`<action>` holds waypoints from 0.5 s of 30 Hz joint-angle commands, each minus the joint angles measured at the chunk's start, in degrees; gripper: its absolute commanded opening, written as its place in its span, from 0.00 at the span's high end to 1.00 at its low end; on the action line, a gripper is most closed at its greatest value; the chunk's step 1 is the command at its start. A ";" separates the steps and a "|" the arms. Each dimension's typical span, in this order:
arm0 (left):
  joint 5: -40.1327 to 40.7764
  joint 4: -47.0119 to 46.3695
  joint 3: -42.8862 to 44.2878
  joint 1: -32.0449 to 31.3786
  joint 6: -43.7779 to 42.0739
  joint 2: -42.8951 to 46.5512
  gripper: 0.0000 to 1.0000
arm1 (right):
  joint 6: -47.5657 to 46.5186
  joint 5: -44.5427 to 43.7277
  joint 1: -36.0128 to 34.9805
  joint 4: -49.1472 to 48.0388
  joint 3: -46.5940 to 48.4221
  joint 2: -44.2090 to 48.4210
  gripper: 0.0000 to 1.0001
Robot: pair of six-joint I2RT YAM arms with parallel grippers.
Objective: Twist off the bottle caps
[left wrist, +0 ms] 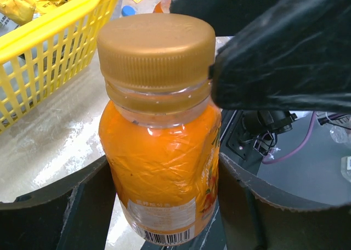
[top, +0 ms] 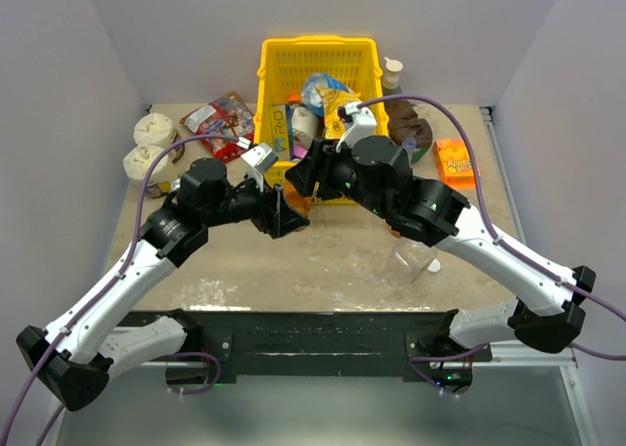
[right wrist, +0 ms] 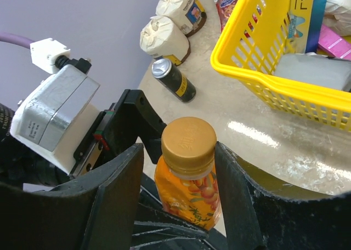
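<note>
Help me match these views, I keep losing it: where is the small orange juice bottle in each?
Top external: not visible, hidden just before the yellow basket.
Left wrist: juice bottle fills the centre.
Right wrist: juice bottle, bottom centre.
Shared landmark: the yellow basket.

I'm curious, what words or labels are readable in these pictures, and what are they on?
"R&": large letters on the white box in the yellow basket; the rest is cut off.
Gold cap: embossed mark, too faint to read.
Juice bottle: barcode and fine print, too small.
Orange packet right of the basket: print blurred.
Dark can: yellow label unreadable.
</note>
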State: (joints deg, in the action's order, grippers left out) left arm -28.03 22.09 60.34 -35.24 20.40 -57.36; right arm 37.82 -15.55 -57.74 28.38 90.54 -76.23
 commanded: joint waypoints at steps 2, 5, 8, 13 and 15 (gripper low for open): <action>-0.53 -2.22 0.92 -0.88 -0.10 0.76 0.57 | -0.21 0.35 -0.27 -1.57 1.31 0.11 0.44; -0.62 -2.22 0.84 -1.23 -0.19 0.85 0.57 | -0.29 0.08 -0.27 -2.45 0.69 0.73 0.45; -0.71 -2.40 0.75 -2.02 -0.27 0.85 0.57 | -0.47 0.34 -0.36 -2.54 1.04 0.29 0.45; -0.27 -2.49 0.75 -3.43 -0.63 0.85 0.57 | -0.56 1.31 -0.36 -2.45 1.48 -0.41 0.44; -0.18 -2.57 0.75 -3.78 -0.63 0.85 0.57 | -0.56 1.75 -0.27 -2.46 1.48 -0.59 0.44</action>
State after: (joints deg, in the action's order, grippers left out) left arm -27.83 21.89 60.31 -37.95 20.38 -57.21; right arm 37.47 -15.51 -57.69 28.73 90.54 -76.58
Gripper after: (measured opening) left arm 0.704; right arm 0.556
